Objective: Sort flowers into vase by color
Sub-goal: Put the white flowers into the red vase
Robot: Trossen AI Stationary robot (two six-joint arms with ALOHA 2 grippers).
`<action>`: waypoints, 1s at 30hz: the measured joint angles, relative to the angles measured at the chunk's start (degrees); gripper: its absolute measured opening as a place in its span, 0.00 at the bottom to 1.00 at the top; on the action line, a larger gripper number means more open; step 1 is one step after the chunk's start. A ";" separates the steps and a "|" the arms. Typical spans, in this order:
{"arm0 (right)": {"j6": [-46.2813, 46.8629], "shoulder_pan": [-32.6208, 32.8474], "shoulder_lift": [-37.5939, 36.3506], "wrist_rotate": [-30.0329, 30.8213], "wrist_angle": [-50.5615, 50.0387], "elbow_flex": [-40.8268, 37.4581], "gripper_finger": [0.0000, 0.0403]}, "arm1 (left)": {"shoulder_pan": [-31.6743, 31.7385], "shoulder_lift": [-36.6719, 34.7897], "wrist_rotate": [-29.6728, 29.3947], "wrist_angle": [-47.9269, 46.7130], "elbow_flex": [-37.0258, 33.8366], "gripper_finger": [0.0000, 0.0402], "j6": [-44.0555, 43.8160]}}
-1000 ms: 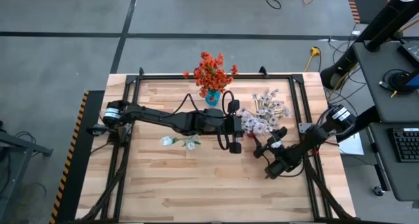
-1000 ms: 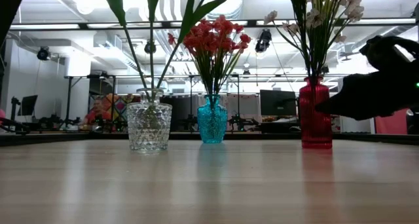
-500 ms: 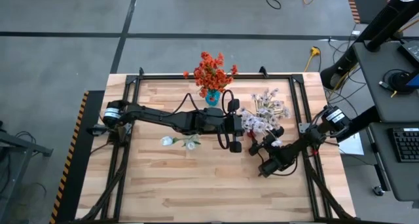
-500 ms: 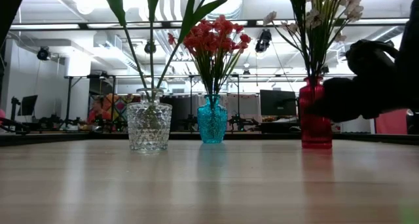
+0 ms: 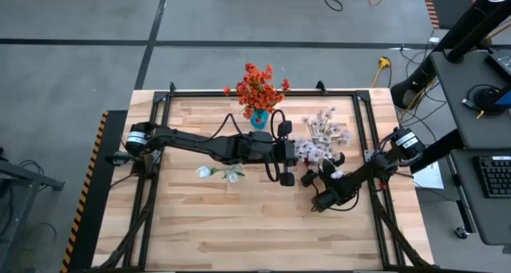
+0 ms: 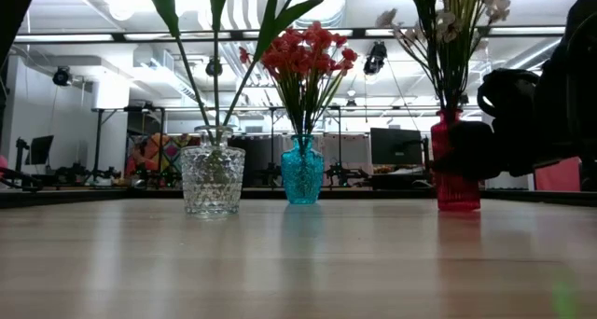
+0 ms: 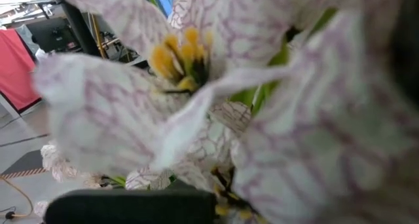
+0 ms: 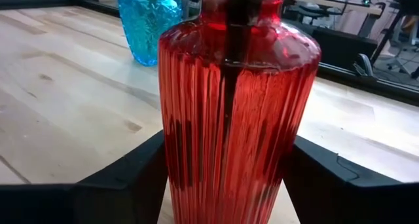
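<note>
No readable text or labels anywhere

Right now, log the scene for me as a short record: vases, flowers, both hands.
Red vase: upright, holds pale pink-white blossoms
Blue vase: holds orange-red flowers
Clear vase: holds green-stemmed white buds
Right hand: low at the table, one finger on each side of the red vase, against its body
Left hand: shut, up among the pale blossoms; whether it grips a stem cannot be told
Table: bare wood in front of the vases
</note>
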 joint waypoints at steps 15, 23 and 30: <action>-0.06 0.15 0.00 -1.04 0.36 -0.02 0.60 | 0.63 0.00 0.02 -0.34 0.00 0.02 0.61; -1.15 0.15 0.00 -1.15 0.58 -0.02 0.60 | 1.83 0.00 0.02 0.99 0.00 0.02 1.05; -1.98 0.15 -0.02 -1.32 0.60 0.13 0.60 | 2.66 0.12 0.04 1.59 0.00 0.02 1.99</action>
